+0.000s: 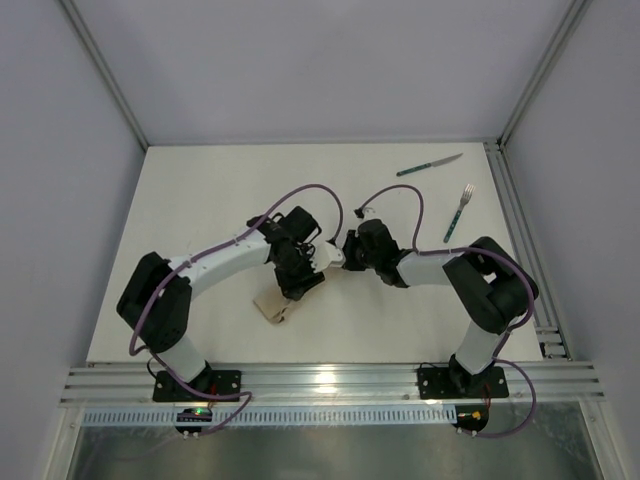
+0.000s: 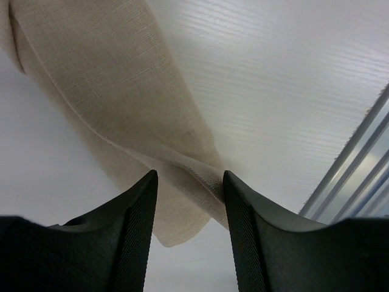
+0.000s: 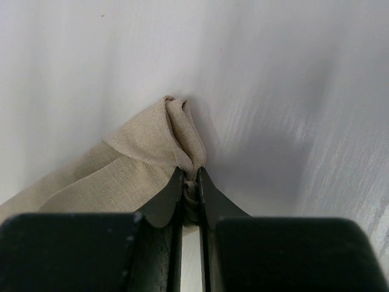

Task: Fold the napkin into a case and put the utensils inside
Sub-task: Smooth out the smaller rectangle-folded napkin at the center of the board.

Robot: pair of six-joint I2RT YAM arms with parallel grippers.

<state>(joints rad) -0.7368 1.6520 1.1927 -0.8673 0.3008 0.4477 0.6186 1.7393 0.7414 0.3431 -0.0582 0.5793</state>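
A white table sits between plain pale grey walls, with aluminium rails along its near edge.

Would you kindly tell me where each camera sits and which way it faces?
Top: above and behind the bases, looking down on the table, knife and fork; left arm and right arm show.
Left wrist: looks past the open left gripper at the napkin.
Right wrist: looks past the right gripper, shut on the napkin.
Shared: all three see the napkin.

Beige-tan cloth napkin: folded narrow, diagonal, centre-front of table. Green-handled metal knife, matching fork: far right corner, apart.
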